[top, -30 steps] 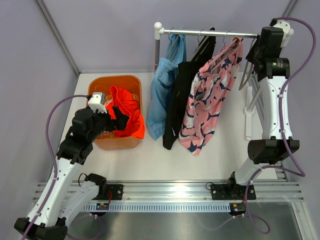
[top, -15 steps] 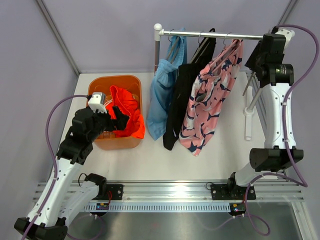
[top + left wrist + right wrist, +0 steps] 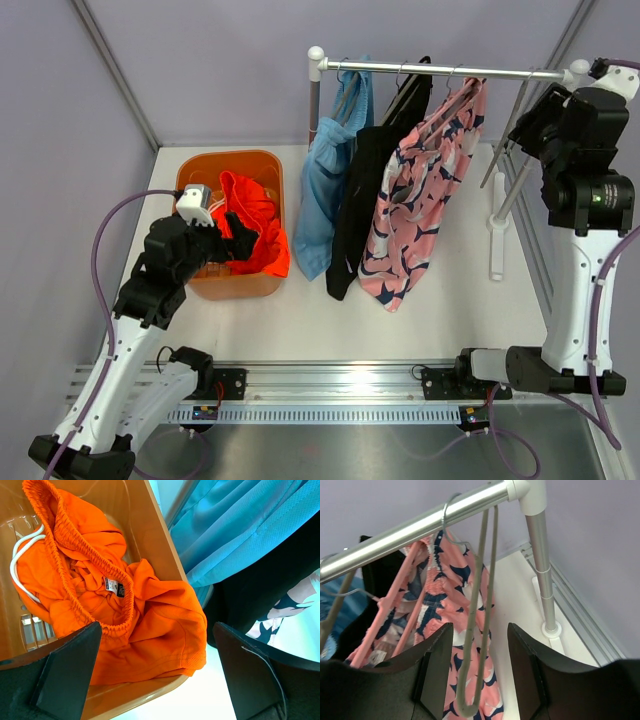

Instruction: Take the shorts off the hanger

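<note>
White tabletop [image 3: 300,320]: at its far edge you have the light blue shorts [image 3: 325,190], black shorts [image 3: 355,200] and pink shorts [image 3: 415,210] hanging on the rail [image 3: 430,68]. The orange shorts [image 3: 150,610] lie in the bin [image 3: 228,153] by the left edge. Your left jaws gape empty above them. Your right jaws stand apart, gripping nothing, with an empty hanger [image 3: 470,630] in front.

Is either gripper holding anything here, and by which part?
Nothing. Left gripper open above the orange shorts in the bin; right gripper open, facing an empty hanger on the rail.

we find loose shorts [image 3: 255,230] in the bin [image 3: 230,156] at left, hanging shorts [image 3: 420,200] on the rail [image 3: 500,71] to its right.
</note>
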Controlling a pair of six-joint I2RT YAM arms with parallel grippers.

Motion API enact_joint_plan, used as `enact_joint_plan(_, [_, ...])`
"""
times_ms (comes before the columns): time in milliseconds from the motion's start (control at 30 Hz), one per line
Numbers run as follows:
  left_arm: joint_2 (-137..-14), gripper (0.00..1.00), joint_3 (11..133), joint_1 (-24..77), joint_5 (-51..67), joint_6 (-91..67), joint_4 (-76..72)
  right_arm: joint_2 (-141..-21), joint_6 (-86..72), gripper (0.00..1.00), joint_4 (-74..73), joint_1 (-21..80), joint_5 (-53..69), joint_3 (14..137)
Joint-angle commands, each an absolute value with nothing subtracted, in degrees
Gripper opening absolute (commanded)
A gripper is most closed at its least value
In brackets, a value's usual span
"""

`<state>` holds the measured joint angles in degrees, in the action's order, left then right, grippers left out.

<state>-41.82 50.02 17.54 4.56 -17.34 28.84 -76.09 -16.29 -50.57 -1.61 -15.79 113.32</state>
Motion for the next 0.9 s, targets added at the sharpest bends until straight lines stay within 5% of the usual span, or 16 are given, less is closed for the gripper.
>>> enact_joint_plan(0, [-41.2,0.99,49.7,17.7,4.8,-16.4,27.2,-74.7,-18.1,0.55,-50.6,-0.7,-11.2,114.3])
enact_joint_plan(267, [-41.2,0.99,49.8,17.8,4.2,-16.3,27.7,-83.4,-17.5,0.57,-53.4,14.0,-19.2,124.2])
enact_joint_plan(867, [-41.4,0.99,49.7,17.7,4.1,-16.2,27.6,-96.1,-23.2,0.58,-42.5,15.0,-23.9,124.5])
